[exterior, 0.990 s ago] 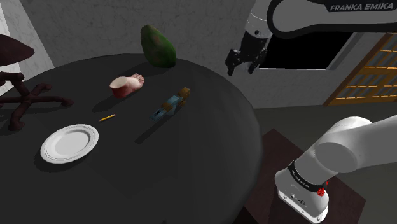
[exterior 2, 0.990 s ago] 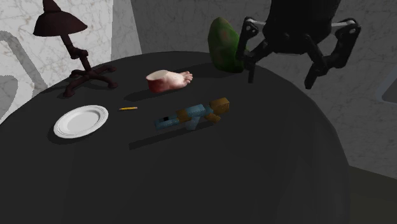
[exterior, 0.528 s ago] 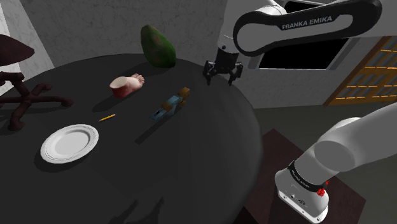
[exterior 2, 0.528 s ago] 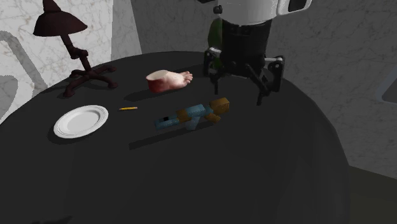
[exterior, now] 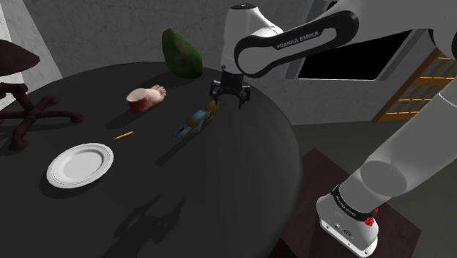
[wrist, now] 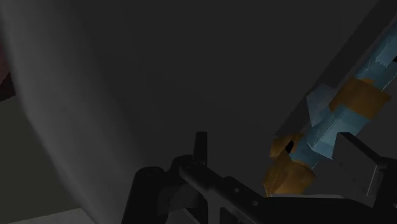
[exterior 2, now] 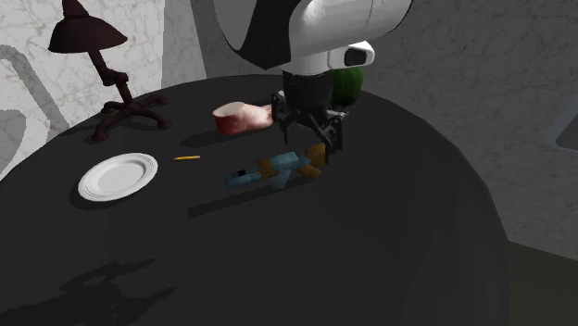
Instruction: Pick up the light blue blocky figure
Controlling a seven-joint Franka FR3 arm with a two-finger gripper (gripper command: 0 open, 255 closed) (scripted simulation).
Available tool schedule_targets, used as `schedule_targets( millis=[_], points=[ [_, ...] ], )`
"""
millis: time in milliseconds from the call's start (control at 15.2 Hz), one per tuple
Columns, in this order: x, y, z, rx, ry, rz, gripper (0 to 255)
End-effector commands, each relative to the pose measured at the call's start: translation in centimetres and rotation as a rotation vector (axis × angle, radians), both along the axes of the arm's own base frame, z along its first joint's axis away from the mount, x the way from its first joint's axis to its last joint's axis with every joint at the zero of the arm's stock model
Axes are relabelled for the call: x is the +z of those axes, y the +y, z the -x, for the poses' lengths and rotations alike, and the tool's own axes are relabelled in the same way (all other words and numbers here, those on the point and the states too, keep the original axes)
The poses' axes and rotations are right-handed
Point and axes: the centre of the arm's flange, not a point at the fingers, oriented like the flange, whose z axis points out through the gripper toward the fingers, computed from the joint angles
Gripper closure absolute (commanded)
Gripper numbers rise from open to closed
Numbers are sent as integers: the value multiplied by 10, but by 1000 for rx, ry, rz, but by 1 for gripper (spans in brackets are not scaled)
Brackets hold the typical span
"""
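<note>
Now, shoulder view: the wide-open tool [exterior: 230, 94] is hovering over the light blue blocky figure [exterior: 192, 124] on the tabletop [exterior: 220, 190]. Second exterior view: it is hanging above the figure's head. Wrist view: the figure [wrist: 324, 132] is sitting off-centre, so a finger might bump it away.
</note>
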Motion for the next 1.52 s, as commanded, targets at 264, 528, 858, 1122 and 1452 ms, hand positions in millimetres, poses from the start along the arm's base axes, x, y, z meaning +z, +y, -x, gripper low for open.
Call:
schedule_targets(
  millis=[264, 528, 858, 1122, 1452],
  points=[
    [-49, 26, -56, -174, 17, -25, 0],
    [-83, 38, -96, -286, 28, -41, 0],
    [-127, 47, -147, -426, 43, -62, 0],
    [-143, 47, -148, -430, 43, -62, 0],
    [-168, 47, -148, -430, 43, -62, 0]
  ],
)
